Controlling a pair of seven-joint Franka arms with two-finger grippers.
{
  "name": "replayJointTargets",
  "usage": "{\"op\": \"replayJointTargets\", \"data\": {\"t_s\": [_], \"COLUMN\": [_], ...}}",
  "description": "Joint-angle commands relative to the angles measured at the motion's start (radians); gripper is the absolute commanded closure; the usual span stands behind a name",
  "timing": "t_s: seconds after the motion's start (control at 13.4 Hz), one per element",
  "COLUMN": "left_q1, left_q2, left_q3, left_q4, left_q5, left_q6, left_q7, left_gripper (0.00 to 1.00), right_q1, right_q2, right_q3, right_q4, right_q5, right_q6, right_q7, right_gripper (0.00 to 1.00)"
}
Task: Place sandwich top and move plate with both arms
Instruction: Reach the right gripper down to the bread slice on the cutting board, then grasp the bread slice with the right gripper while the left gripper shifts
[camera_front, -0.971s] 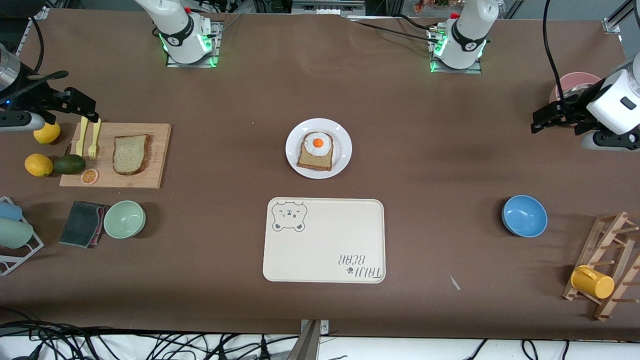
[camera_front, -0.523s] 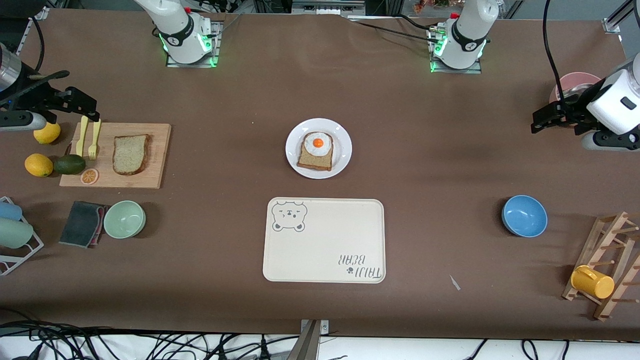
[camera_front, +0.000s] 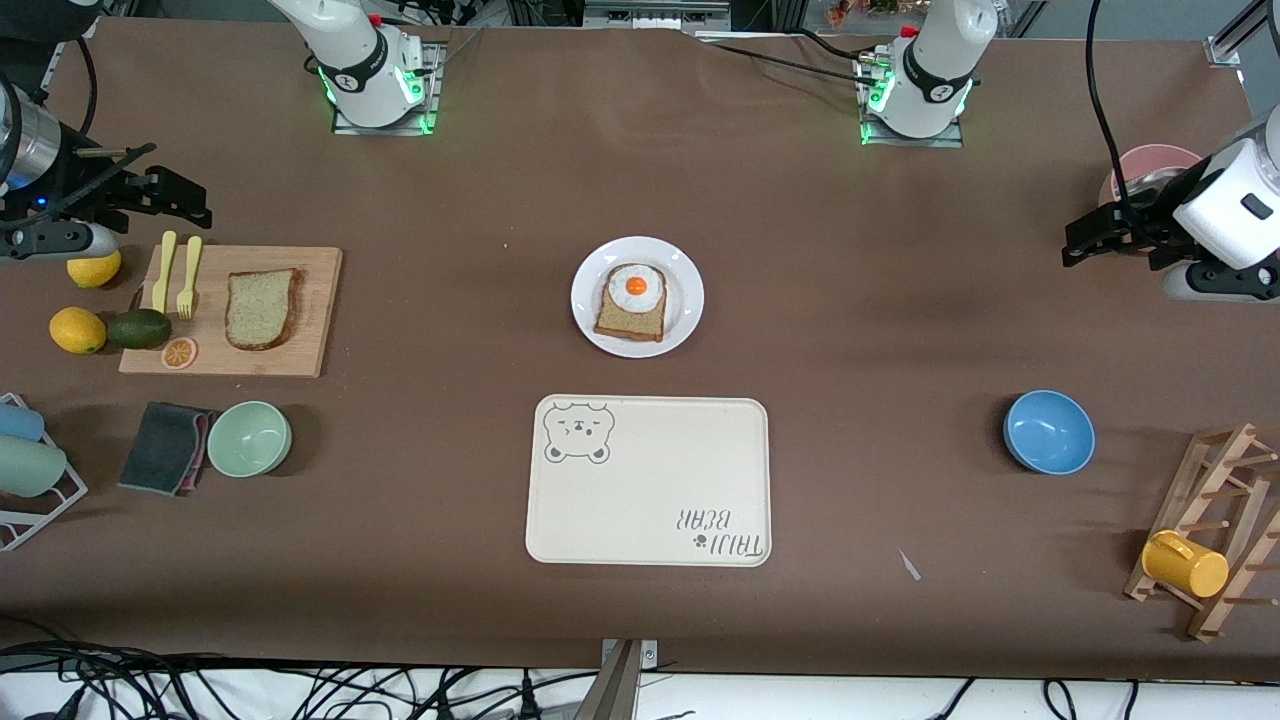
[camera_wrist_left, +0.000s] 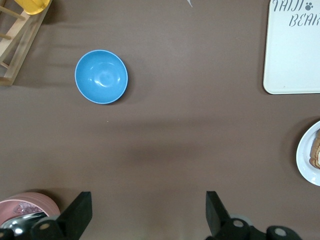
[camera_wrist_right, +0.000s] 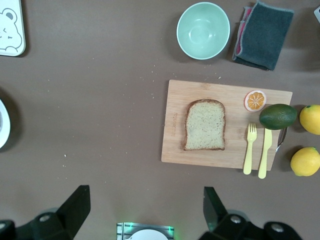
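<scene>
Sandwich top (camera_front: 262, 308): a plain slice of speckled bread lying flat on the wooden cutting board (camera_front: 310, 340) toward the right arm's end of the table; nothing touches it. In the right wrist view it lies mid-board (camera_wrist_right: 205, 124).
Cutting board extras: a yellow fork (camera_front: 187, 277) and a yellow knife (camera_front: 164, 272) lie side by side beside the bread, and an orange slice (camera_front: 179, 352) sits at the board's corner nearest the front camera.
Plate (camera_front: 683, 297): round and white, at the middle of the table, holding a bread slice with a fried egg (camera_front: 636, 288) on it.
Tray (camera_front: 650, 480): cream, with a bear print, empty, nearer the front camera than the plate and apart from it.
Right gripper (camera_front: 185, 200): up in the air over the table by the board's edge farthest from the front camera, fingers (camera_wrist_right: 75, 206) spread wide, holding nothing.
Left gripper (camera_front: 1080, 240): up in the air over the left arm's end of the table, near a pink dish (camera_front: 1150, 165); fingers (camera_wrist_left: 80, 216) spread wide, holding nothing.
Fruit: two lemons (camera_front: 78, 330) lie just beside the board and an avocado lies on its edge.
Bowls: a green bowl (camera_front: 249, 438) beside a dark cloth (camera_front: 163, 447); a blue bowl (camera_front: 1048, 431) toward the left arm's end.
Rack: a wooden rack (camera_front: 1215, 530) with a yellow cup (camera_front: 1185, 564) on it.
</scene>
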Motion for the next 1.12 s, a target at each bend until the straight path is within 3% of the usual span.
{"op": "replayJointTargets", "data": {"t_s": [0.0,0.3,0.6,0.82,1.05], "left_q1": [0.006,0.006,0.003,-0.001,-0.004], "left_q2": [-0.012,-0.012,-0.001,0.018,0.048], "left_q3": [-0.004,-0.003,0.000,0.000,-0.003], "left_q4": [-0.003,-0.002,0.001,0.008,-0.009], "left_q5": [0.000,-0.011,-0.038,-0.037,-0.023], "left_q6": [-0.007,0.016,0.039,0.053,0.151], "left_q7": [-0.007,-0.004,0.008,0.006,0.005], "left_gripper": [0.00,0.00,0.00,0.00,0.00], "right_q1": [-0.006,-0.003,0.027,0.034,0.034], "right_q2": [0.023,0.053,0.109,0.116,0.110], "right_q3": [0.006,0.009,0.009,0.009,0.004], "right_q4": [-0.006,-0.012,-0.060,-0.166,-0.352], "right_q5": [-0.006,-0.055,-0.135,-0.181,-0.223], "right_q6": [0.002,0.005,0.112,0.234,0.424], "right_q7": [0.001,0.007,0.016,0.056,0.093], "right_gripper": [0.00,0.00,0.00,0.00,0.00]}}
